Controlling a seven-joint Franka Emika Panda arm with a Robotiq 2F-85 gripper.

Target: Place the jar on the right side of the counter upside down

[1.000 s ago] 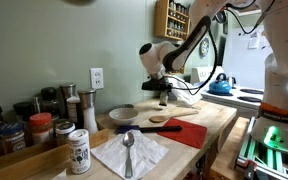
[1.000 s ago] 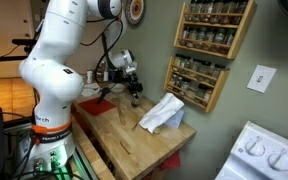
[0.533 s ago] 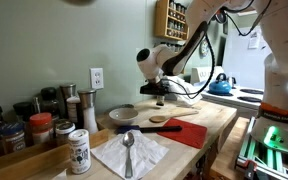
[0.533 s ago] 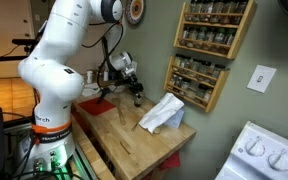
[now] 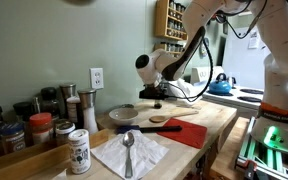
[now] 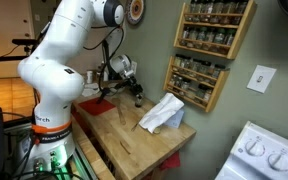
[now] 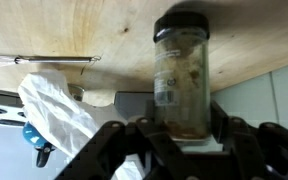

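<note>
My gripper (image 7: 182, 125) is shut on the jar (image 7: 181, 80), a small clear spice jar with pale contents and a black lid. In the wrist view the lid end points away from the fingers, toward the light-wood counter (image 7: 84, 30). In both exterior views the gripper (image 5: 154, 92) (image 6: 134, 90) hangs a little above the counter (image 5: 224, 118) (image 6: 134, 145), with the jar (image 5: 156, 98) (image 6: 137, 96) as a small dark shape in it. I cannot tell whether the lid touches the wood.
A white cloth (image 5: 129, 150) with a spoon, a white labelled shaker (image 5: 78, 150), lidded jars (image 5: 41, 128), a white pepper mill (image 5: 87, 108), a bowl (image 5: 122, 115) and a red mat (image 5: 189, 132) share the counter. A whisk (image 7: 44, 60) lies near. A spice rack (image 6: 209, 45) hangs on the wall.
The wrist has turned and shifted a little toward the wall with the jar still held, and the arm's elbow has dropped slightly.
</note>
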